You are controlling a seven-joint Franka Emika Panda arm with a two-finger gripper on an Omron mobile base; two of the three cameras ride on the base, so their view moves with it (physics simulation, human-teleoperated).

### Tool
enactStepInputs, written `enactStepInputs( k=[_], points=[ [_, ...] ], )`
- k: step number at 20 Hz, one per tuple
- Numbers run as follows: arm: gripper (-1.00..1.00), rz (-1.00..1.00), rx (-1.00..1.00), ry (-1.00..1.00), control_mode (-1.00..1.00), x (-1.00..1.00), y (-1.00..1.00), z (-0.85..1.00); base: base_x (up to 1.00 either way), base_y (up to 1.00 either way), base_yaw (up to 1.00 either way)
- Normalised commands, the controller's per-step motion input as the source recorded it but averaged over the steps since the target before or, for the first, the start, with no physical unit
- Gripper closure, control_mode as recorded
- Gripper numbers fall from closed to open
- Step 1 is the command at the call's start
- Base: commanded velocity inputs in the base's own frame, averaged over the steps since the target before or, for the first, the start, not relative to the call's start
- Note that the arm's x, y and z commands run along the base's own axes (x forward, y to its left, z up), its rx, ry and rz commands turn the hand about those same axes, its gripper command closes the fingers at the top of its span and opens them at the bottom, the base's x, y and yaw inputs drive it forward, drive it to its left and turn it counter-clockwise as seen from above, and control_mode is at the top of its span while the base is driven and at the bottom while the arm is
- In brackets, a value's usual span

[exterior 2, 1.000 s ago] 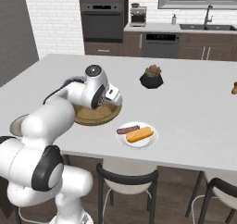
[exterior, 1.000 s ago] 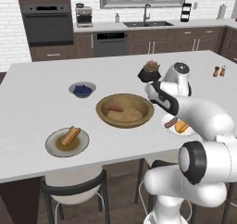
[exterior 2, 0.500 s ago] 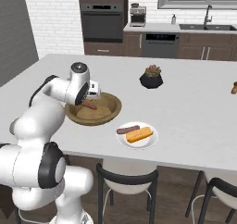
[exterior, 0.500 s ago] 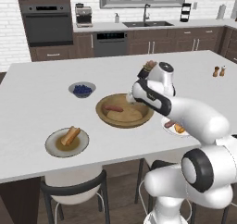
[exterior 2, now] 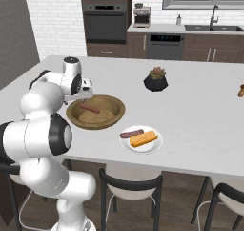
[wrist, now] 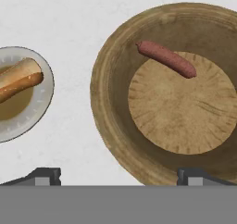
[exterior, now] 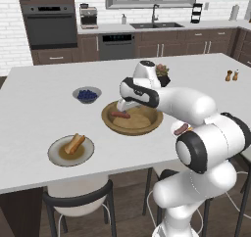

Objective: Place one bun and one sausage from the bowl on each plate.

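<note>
The wooden bowl (exterior: 143, 124) (exterior 2: 104, 116) (wrist: 185, 121) holds one reddish sausage (exterior: 120, 115) (exterior 2: 89, 108) (wrist: 165, 59) near its side. My gripper (exterior: 122, 106) (exterior 2: 86, 95) (wrist: 119, 177) hangs open just above the bowl's rim, nothing between its fingers. The grey-rimmed olive-brown plate (exterior: 59, 157) (wrist: 33, 116) carries a bun (exterior: 74, 144) (wrist: 17, 79). On the white plate (exterior 2: 155, 145) lie a sausage (exterior 2: 132, 133) and a bun (exterior 2: 143, 138); in the left base view my arm hides most of that plate, and its sausage (exterior: 181, 129) peeks out.
A grey bowl of blue berries (exterior: 87, 94) stands left of the wooden bowl. Behind it is a black pot with a succulent (exterior: 163, 74) (exterior 2: 155, 79). Two small shakers (exterior: 231, 76) sit at the far right. Stools (exterior 2: 128, 192) line the counter's near edge.
My arm has swung left from beside the white plate to above the wooden bowl. The gripper has stayed open. Nothing on the counter has moved.
</note>
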Motion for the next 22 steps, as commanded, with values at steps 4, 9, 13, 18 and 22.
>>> enactStepInputs(
  k=[4, 9, 13, 18, 22],
  points=[
    [-1.00, 0.05, -0.17, 0.00, -1.00, 0.62, -0.31, -0.56, 0.00, 0.00, 0.00],
    [-1.00, 0.05, -0.11, -0.02, -1.00, 0.35, -0.16, -0.63, 0.00, 0.00, 0.00],
    [-1.00, 0.01, -0.04, -0.05, -1.00, 0.17, 0.00, -0.32, 0.00, 0.00, 0.00],
    [-1.00, 0.00, -0.01, -0.09, -1.00, 0.24, 0.00, -0.31, 0.00, 0.00, 0.00],
    [-1.00, 0.00, 0.00, -0.01, -1.00, 0.54, 0.00, -0.22, 0.00, 0.00, 0.00]
  ],
)
